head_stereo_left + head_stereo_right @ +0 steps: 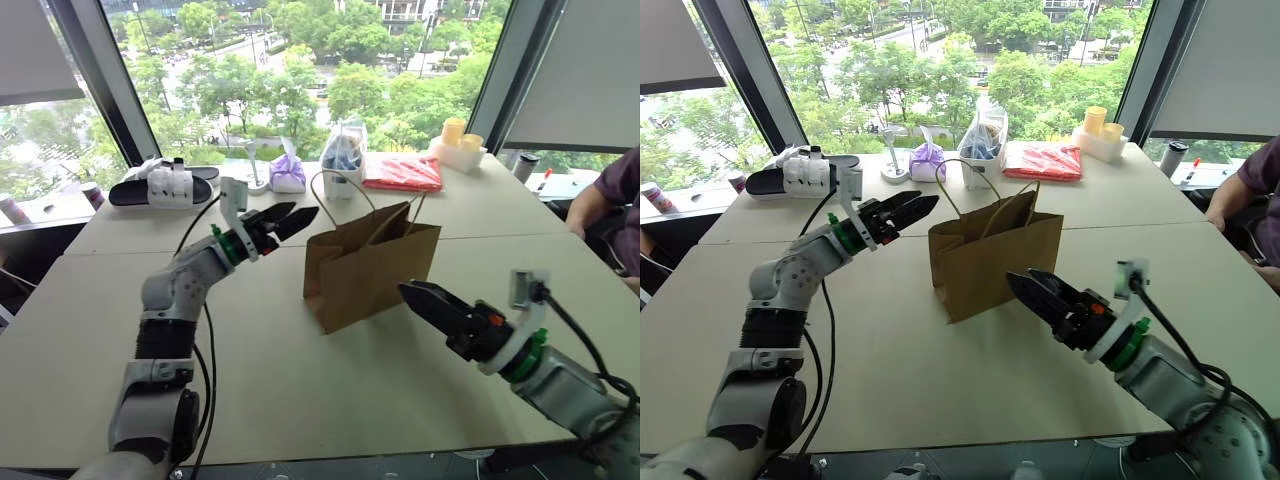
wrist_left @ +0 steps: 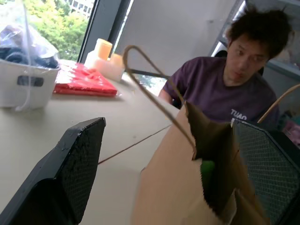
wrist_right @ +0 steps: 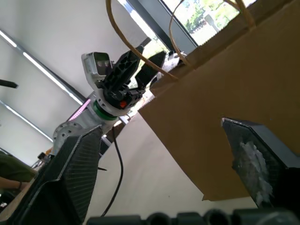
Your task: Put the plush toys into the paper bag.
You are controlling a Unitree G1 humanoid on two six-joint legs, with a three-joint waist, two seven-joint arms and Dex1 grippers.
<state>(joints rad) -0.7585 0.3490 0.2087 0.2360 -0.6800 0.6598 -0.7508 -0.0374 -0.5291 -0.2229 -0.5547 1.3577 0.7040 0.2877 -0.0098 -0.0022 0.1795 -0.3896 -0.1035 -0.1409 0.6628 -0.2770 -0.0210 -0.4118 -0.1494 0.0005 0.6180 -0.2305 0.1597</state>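
Closest to me, my right gripper (image 1: 425, 297) hangs above the pale table (image 1: 270, 390), fingers parted with nothing between them, tips aimed at the near right side of the paper bag (image 1: 365, 268) and just short of it. In the right wrist view I see the bag's brown wall between those two fingers (image 3: 70, 178), with no contact that I can make out.

The bag stands upright in the middle of the table, mouth open, its thin cord handles (image 1: 345, 185) looping above the rim. Looking down past its edge from the left wrist, I catch a patch of bright green (image 2: 206, 169) inside the bag, so the green plush toy sits in there. I cannot see the orange toy from here; the inside of the bag is mostly hidden.

On the far left side of the bag, my left gripper (image 1: 290, 218) hovers up near rim height, jaws spread wide and empty, pointing towards the bag's handles. The left wrist view confirms it: both fingers (image 2: 70, 164) stand far apart with the bag's corner between them, untouched.

Beyond that, along the window edge of the table: a black-and-white sandal (image 1: 165, 186) at the left, a purple cloth bundle (image 1: 288, 173), a white cup holding a clear plastic bag (image 1: 343, 160), a flat red packet (image 1: 402, 172), and yellow cups on a white tray (image 1: 458, 143). A person in a purple shirt (image 2: 220, 93) sits at the far right.
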